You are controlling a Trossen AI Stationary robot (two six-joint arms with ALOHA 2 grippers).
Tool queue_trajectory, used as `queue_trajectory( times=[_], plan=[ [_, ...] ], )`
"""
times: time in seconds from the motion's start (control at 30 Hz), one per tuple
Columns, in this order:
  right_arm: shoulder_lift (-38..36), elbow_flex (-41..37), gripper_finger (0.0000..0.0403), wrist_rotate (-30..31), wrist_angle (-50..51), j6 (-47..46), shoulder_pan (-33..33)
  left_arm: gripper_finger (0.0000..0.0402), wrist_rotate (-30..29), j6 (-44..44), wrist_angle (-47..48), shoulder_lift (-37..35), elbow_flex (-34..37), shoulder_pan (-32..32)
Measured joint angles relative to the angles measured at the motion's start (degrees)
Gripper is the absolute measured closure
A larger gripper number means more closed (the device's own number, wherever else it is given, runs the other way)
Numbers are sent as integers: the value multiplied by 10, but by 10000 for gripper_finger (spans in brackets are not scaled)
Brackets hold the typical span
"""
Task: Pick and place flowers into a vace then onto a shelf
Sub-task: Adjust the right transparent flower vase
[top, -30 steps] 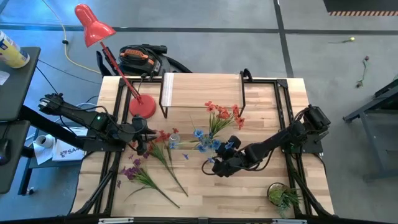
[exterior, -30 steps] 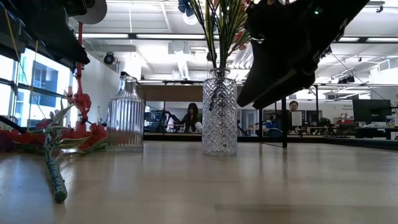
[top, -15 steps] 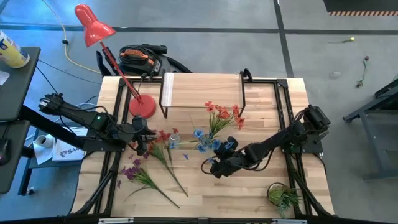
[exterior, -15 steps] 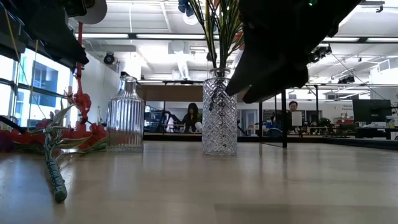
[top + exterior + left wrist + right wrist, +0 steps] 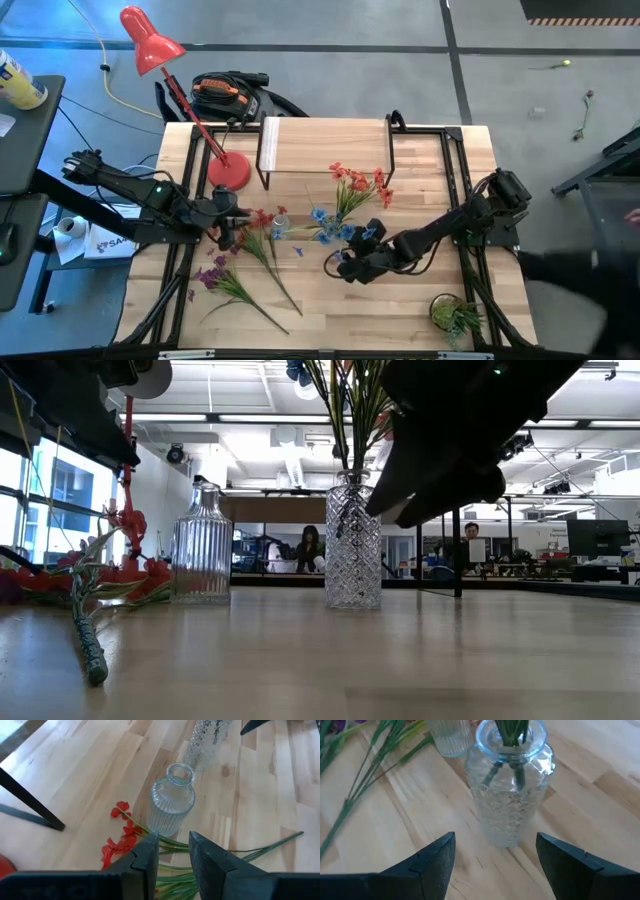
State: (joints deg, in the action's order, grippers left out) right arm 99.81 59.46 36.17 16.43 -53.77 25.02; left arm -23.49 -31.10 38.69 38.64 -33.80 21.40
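A diamond-cut glass vase [image 5: 510, 805] stands upright on the table with flowers [image 5: 358, 185] in it, red and blue blossoms above green stems. My right gripper [image 5: 500, 862] is open just short of the vase, a finger on each side of the line to it, touching nothing. A ribbed glass bottle [image 5: 171, 800] stands beside the vase. A red spray [image 5: 120, 840] and a purple spray [image 5: 222, 280] lie flat on the table. My left gripper [image 5: 174, 857] hangs above the red spray's stems, narrowly open with nothing between its fingers. The shelf [image 5: 325, 145] stands at the far edge.
A red desk lamp stands with its base [image 5: 228, 170] at the shelf's left end. A small leafy plant [image 5: 455, 315] sits at the near right corner. Bare wood [image 5: 380, 320] lies toward the near edge. People sit in the room behind.
My right gripper has rolled a little at the wrist, and in the low view its dark shape has drawn closer to the vase. The vase, the bottle and the lying sprays have stayed where they were.
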Motion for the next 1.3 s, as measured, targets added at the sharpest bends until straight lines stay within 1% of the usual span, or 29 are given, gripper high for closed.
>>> queue_trajectory(
  times=[0.13,0.27,0.47,0.67,0.9,1.17,1.3],
  plan=[
    [0,0,131,2,-9,28,0,261,0,13,1,1,0,0],
    [0,0,117,25,-16,53,-5,261,0,29,5,2,0,0],
    [0,0,81,0,-17,63,-31,261,0,34,5,2,0,0],
    [0,0,51,-4,-39,81,-54,261,0,34,5,2,0,0],
    [0,0,49,-19,-83,139,-67,261,0,34,5,2,0,0],
    [4,0,46,-26,-87,142,-80,261,0,24,5,2,0,0],
    [24,0,45,-57,-112,142,-85,261,-2,23,5,2,0,0]
  ],
)
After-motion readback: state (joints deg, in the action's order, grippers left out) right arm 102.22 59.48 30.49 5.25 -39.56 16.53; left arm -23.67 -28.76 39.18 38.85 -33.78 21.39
